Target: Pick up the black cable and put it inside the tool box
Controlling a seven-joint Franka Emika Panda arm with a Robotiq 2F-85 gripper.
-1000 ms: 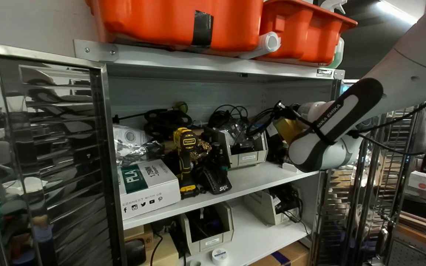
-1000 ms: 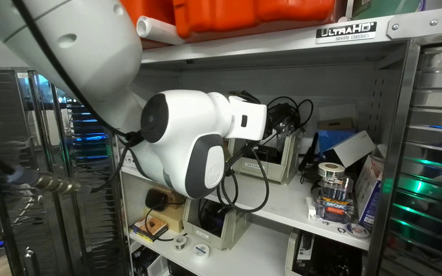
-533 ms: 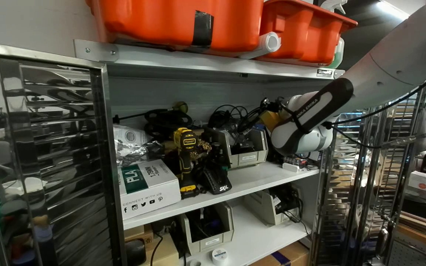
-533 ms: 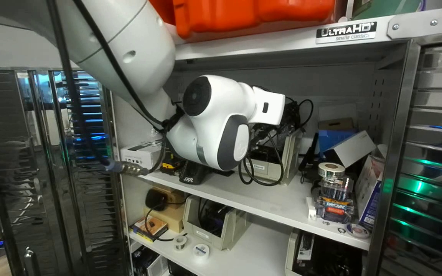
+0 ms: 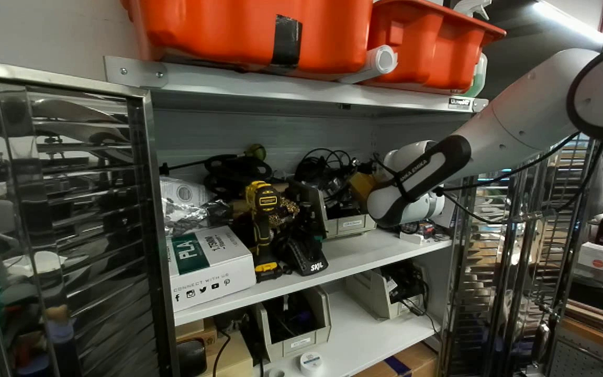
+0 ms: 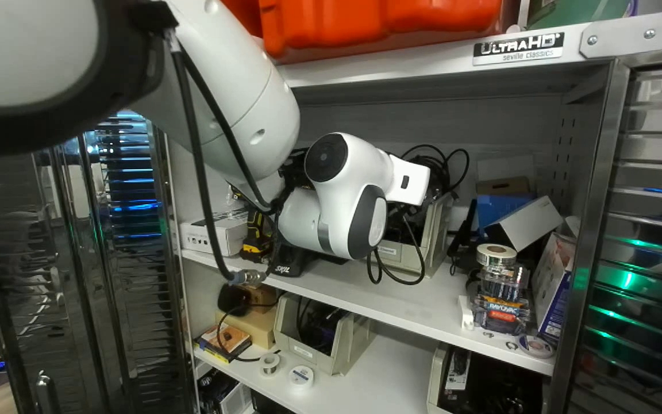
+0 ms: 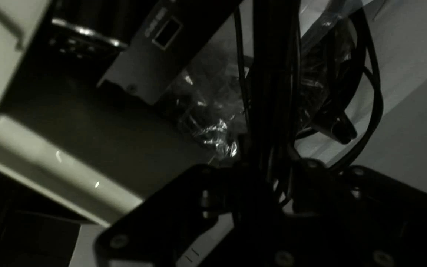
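- Placement looks like the step in hand: the black cable (image 6: 407, 283) is in the grasp, and the pale bin (image 5: 348, 230), probably the tool box meant, stands close by, its inside showing beyond the fingers (image 7: 222, 181) in the wrist view.
- Fingers appear clamped on the cable, though the wrist view is too dark to show the contact itself.
- Cable: a thick dark strand runs up the wrist view from between the fingers; in an exterior view a loop droops below them, outside the bin, before its front wall. Whether it touches the surface (image 6: 388, 302) is unclear.
- Bin stands back from the surface's front edge, well apart from the front corner near the batteries (image 6: 502, 310).
- Next move, I judge, calls for bringing the loop over the bin's front lip, toward the surface's back edge, then lowering and letting go.
- Risk: the loop may catch on that lip.
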